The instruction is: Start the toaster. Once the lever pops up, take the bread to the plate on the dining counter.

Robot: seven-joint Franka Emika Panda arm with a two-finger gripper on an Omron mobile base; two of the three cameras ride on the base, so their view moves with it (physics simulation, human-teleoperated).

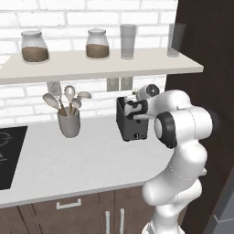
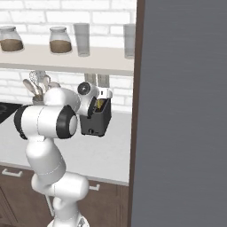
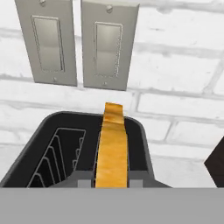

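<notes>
- The toaster (image 1: 132,122) stands on the light grey worktop (image 1: 68,160), at its back edge against the white brick wall (image 1: 27,109) and near its right end, beside the dark tall cabinet side (image 1: 205,68).
- The bread (image 3: 113,146) stands on edge in the toaster's right-hand slot as the hand view frames it, its golden face rising above the slot; the other slot (image 3: 59,155) is bare, with its wire guides showing.
- In the right base view a sliver of yellow (image 2: 100,104) shows at the toaster's top, right beside the hand.
- The gripper (image 3: 112,178) hangs directly over the toaster, its fingers on either side of the slice's lower part in the hand view; they are narrowly set, but whether the pads actually press the bread I cannot tell.
- Two pale switch plates (image 3: 76,43) sit on the wall just behind the toaster.
- A grey utensil holder (image 1: 68,122) with wooden spoons stands toward the worktop's back edge, well to the left of the toaster.
- A black hob (image 1: 9,155) lies at the worktop's left end.
- On the shelf (image 1: 91,64) above sit two jars (image 1: 34,46) with brown contents and two clear glasses (image 1: 128,41).
</notes>
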